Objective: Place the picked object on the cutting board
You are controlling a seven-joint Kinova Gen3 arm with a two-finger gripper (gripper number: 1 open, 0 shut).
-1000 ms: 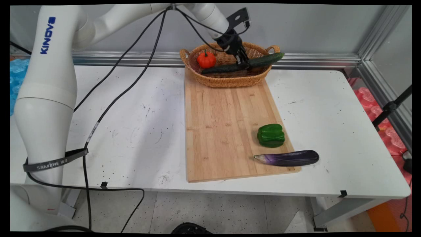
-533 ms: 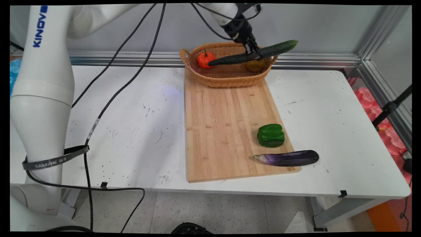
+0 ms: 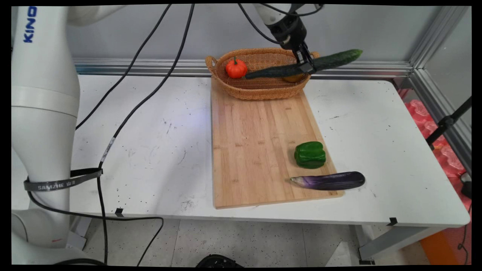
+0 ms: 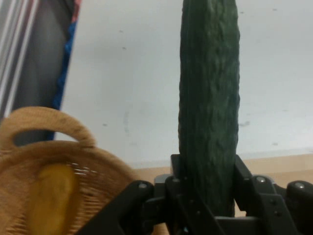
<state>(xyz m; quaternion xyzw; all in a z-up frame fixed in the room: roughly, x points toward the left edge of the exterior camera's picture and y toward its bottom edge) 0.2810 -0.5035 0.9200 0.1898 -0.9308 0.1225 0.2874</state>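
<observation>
My gripper is shut on a long dark green cucumber, held in the air over the right end of the wicker basket. The cucumber tilts up to the right, its tip past the basket's right handle. In the hand view the cucumber runs straight up between my fingers, with the gripper clamped around its lower part. An orange-red mini pumpkin lies in the basket's left half. A yellowish-brown fruit lies in its right end, seen also as a yellow fruit in the basket below.
A bamboo cutting board lies on the white table, the basket on its far end. A green bell pepper and a purple eggplant rest near the board's near right corner. Black cables hang from the arm at left.
The gripper has lifted the cucumber out of the basket and carried it up and to the right. This uncovered the yellowish fruit in the basket's right end.
</observation>
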